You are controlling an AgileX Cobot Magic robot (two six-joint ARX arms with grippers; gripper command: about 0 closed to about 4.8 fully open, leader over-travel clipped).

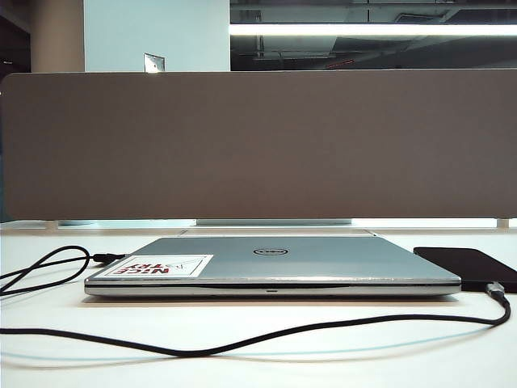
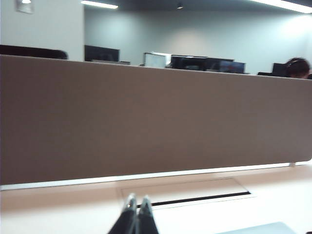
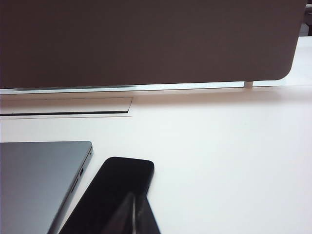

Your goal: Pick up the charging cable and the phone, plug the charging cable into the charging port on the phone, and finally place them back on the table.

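Charging cable [image 1: 242,343]: trails across the white table [image 1: 339,364], plug at the phone's near edge, apparently seated.
Phone [image 1: 472,265]: flat beside the closed laptop [image 1: 275,263].
Left gripper [image 2: 137,213]: pinched together, empty, facing the divider panel [image 2: 146,122].
Right gripper [image 3: 135,214]: closed, empty, above the phone.

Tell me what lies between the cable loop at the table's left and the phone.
In the exterior view, the closed silver laptop lies between the charging cable loop and the phone on the table.

The closed silver laptop [image 1: 275,263] bears a Dell logo [image 1: 271,251] and an upside-down red-lettered "NICE TRY" sticker [image 1: 166,266].
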